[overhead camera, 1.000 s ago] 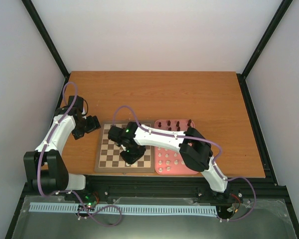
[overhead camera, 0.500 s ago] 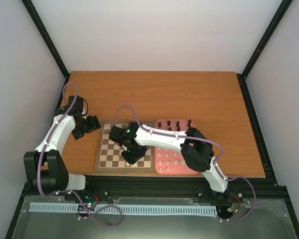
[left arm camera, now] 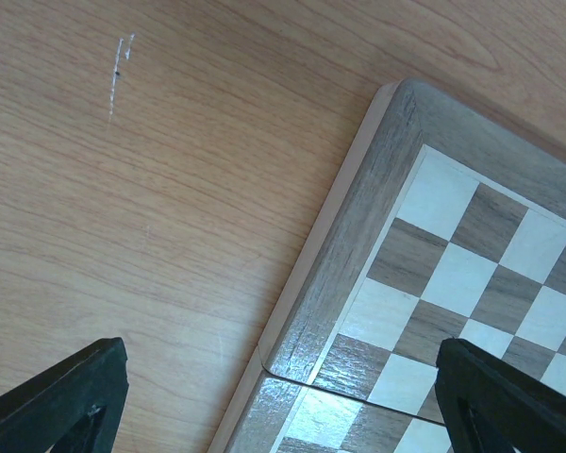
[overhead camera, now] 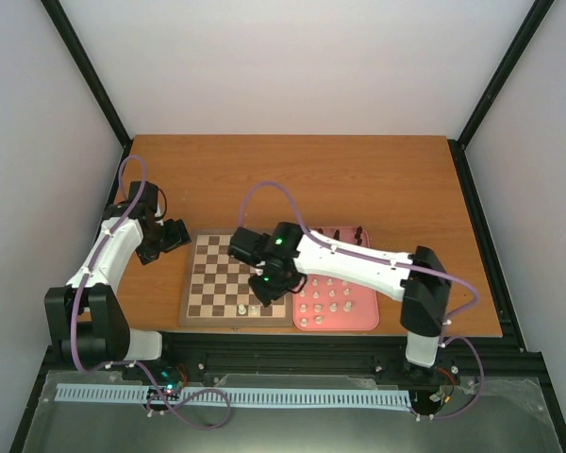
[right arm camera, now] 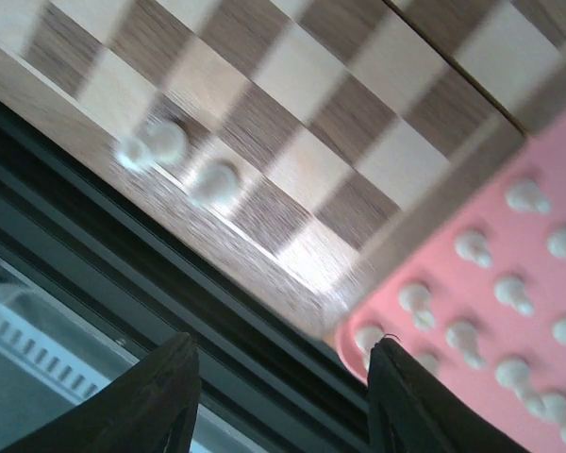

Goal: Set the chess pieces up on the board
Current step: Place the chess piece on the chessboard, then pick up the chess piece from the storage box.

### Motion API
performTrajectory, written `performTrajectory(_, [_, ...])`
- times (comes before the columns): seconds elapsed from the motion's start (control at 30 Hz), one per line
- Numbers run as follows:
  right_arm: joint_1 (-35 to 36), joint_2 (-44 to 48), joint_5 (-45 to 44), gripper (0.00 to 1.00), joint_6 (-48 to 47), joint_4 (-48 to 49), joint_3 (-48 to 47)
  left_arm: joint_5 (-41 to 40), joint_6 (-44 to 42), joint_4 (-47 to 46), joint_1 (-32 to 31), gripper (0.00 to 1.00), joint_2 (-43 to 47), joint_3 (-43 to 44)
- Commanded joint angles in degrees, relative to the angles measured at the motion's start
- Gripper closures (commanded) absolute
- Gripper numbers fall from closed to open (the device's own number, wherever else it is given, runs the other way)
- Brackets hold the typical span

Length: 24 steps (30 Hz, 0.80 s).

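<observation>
1. We see our right gripper (right arm camera: 281, 377) spread and empty over the board's (overhead camera: 212, 278) near edge, by two white pieces (right arm camera: 213, 181).
2. And our left gripper (left arm camera: 278, 377) gapes wide beside the board's far-left corner.
3. The other pieces (overhead camera: 332, 294) sit in the pink tray (overhead camera: 363, 323).

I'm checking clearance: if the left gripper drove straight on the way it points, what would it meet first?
Likely the brown rim of the square wooden chessboard, which lies straight ahead of the left gripper; depth is unclear.

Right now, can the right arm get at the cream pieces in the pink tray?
Probably yes. The right gripper hangs open and empty over the near right corner of the board, just beside the pink tray, and nothing stands between it and the cream pieces.
</observation>
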<state>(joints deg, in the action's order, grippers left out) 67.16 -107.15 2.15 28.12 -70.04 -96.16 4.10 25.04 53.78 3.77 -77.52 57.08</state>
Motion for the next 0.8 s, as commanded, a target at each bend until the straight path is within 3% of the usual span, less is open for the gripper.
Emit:
performTrajectory(0.0, [-2.21,6.99,-1.49,0.53,5.18,-0.11,10.97,0.05,-0.78,-0.68,0.25,0.0,0.1,0.84])
performTrajectory(0.33, [-5.32,15.88,0.07,0.59,11.53,7.26,31.9,0.2,-0.78,-0.76,0.17,0.0,0.0,0.82])
performTrajectory(0.77, [-6.95,14.53,1.78,0.61,9.93,12.36,36.75,0.03,-0.87,-0.5,0.21,0.0,-0.53,1.15])
